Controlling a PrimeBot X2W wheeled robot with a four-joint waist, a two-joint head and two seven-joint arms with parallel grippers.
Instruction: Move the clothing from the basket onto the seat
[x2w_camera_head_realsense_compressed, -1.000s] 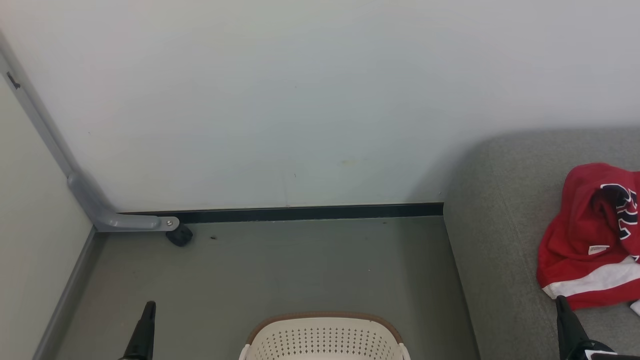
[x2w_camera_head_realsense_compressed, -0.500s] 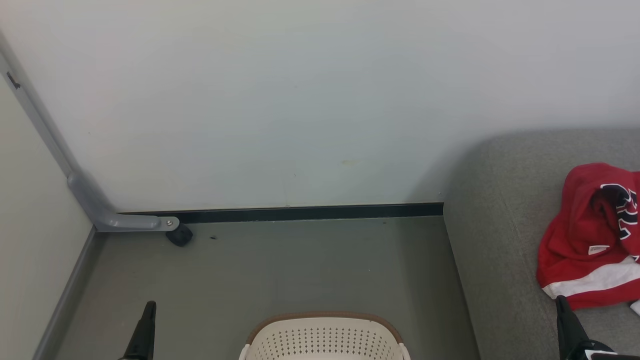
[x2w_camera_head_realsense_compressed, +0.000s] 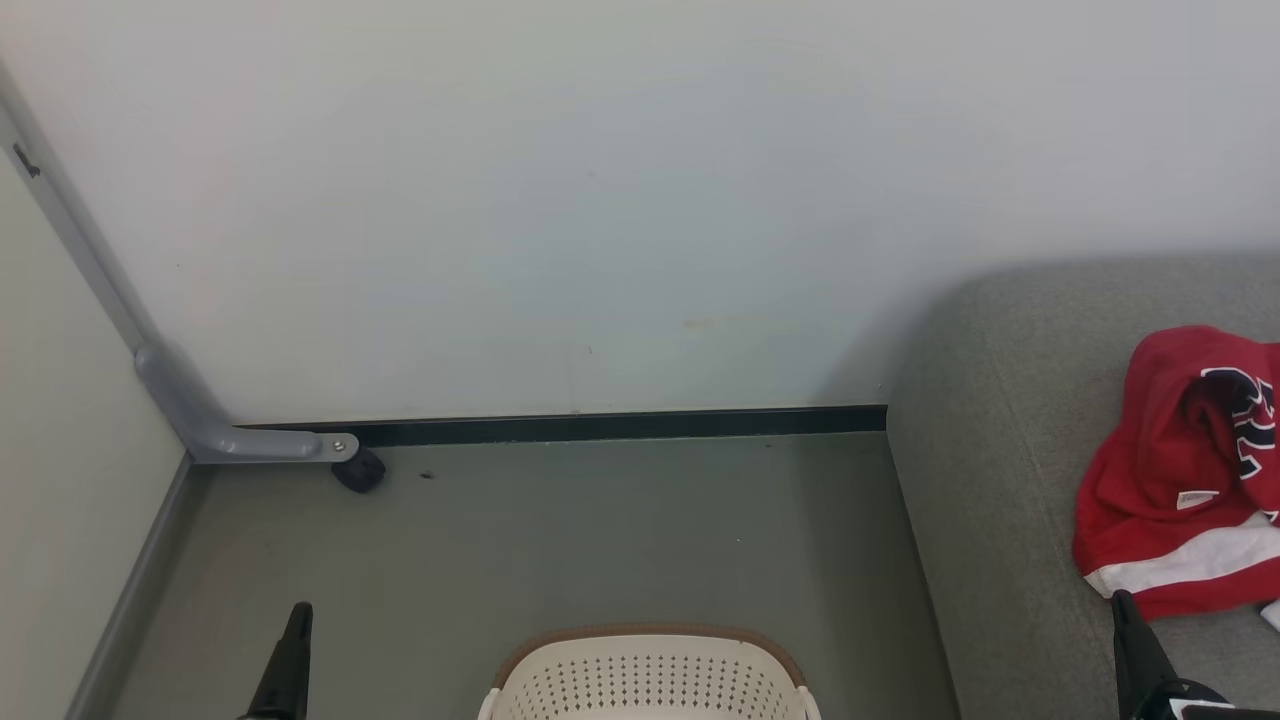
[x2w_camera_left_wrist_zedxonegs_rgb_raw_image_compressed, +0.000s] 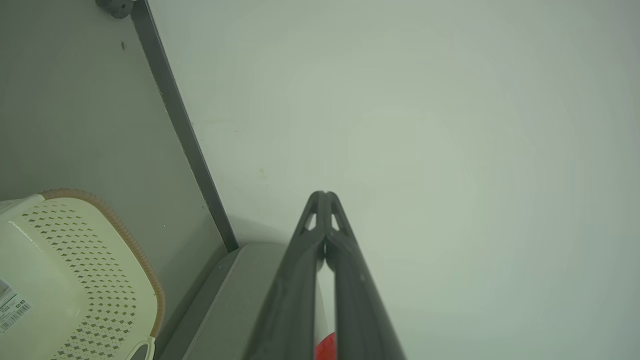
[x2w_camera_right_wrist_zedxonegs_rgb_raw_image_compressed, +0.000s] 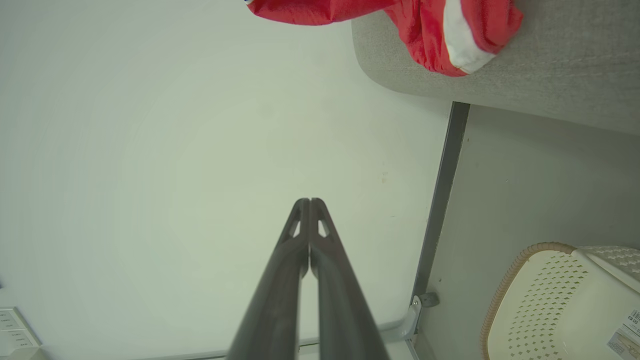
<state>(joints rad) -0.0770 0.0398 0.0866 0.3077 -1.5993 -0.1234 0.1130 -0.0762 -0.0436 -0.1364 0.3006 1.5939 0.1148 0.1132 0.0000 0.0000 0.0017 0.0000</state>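
Red clothing (x2w_camera_head_realsense_compressed: 1180, 480) with white bands and dark lettering lies bunched on the grey seat (x2w_camera_head_realsense_compressed: 1000, 480) at the right; the same clothing (x2w_camera_right_wrist_zedxonegs_rgb_raw_image_compressed: 430, 30) shows at the top of the right wrist view. The cream basket (x2w_camera_head_realsense_compressed: 650, 675) with a brown rim stands on the floor at the bottom centre, and the part of its inside that I can see holds no garment. The basket (x2w_camera_left_wrist_zedxonegs_rgb_raw_image_compressed: 75, 280) also shows at the lower left of the left wrist view, and the basket (x2w_camera_right_wrist_zedxonegs_rgb_raw_image_compressed: 560, 305) at the lower right of the right wrist view. My left gripper (x2w_camera_left_wrist_zedxonegs_rgb_raw_image_compressed: 324, 194) and my right gripper (x2w_camera_right_wrist_zedxonegs_rgb_raw_image_compressed: 306, 201) are both shut on nothing, pointing at the wall.
A pale wall with a dark skirting strip (x2w_camera_head_realsense_compressed: 600, 425) runs behind the grey floor. A grey metal leg with a black caster (x2w_camera_head_realsense_compressed: 358, 470) stands in the left corner. The left gripper's tip (x2w_camera_head_realsense_compressed: 298, 612) is left of the basket, and the right gripper's tip (x2w_camera_head_realsense_compressed: 1122, 602) is over the seat's front.
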